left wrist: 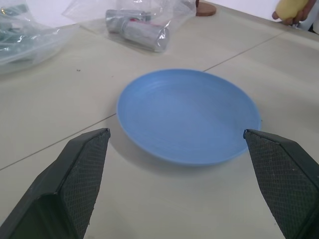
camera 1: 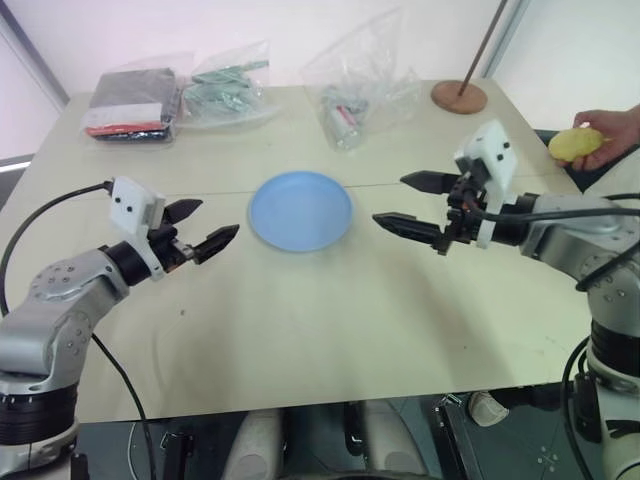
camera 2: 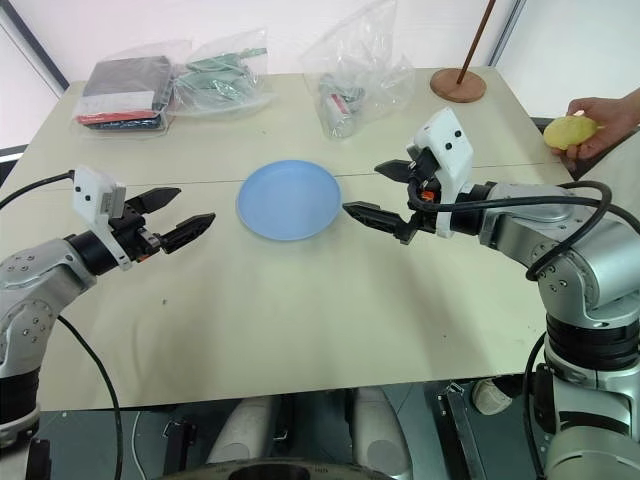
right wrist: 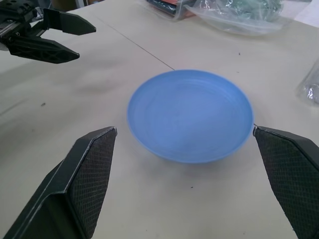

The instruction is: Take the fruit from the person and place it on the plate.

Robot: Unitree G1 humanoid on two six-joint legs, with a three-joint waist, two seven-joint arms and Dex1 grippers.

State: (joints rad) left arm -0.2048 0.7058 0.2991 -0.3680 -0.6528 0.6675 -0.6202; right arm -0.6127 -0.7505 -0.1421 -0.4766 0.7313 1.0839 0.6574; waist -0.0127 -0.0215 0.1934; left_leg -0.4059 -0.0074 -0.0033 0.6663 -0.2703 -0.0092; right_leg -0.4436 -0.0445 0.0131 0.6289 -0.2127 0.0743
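From the head views we see the whole worktop (camera 1: 330,330): the light blue plate (camera 1: 300,210) lies near its middle, bare, with the left pincer (camera 1: 205,230) just to its left and the right pincer (camera 1: 410,203) just to its right, both pointing inward at the plate and neither touching it. At the far right edge, beyond the worktop corner, the person's hand (camera 1: 612,132) holds the fruit (camera 1: 576,144), pale yellow and oval, well apart from the plate and behind the right pincer's wrist. Along the far side lie clear plastic bags (camera 1: 215,85) with dark and green contents, another bag (camera 1: 355,105) holding a grey cylinder, and a round brown wooden base (camera 1: 459,97) with a thin pole rising from it.

The left wrist view adds what the head views cannot give: we look between that pincer's two black fingers (left wrist: 75,184) with the plate filling the gap ahead, and the fruit (left wrist: 291,9) peeks in at the far corner in the person's fingers. The right wrist view shows the plate from the other side, with the left pincer (right wrist: 70,37) hovering above the worktop beyond it and the bags behind.

Both pincers stand spread wide, holding nothing. Their fingertips hang above the worktop surface, with open air between each pair and nothing touched.
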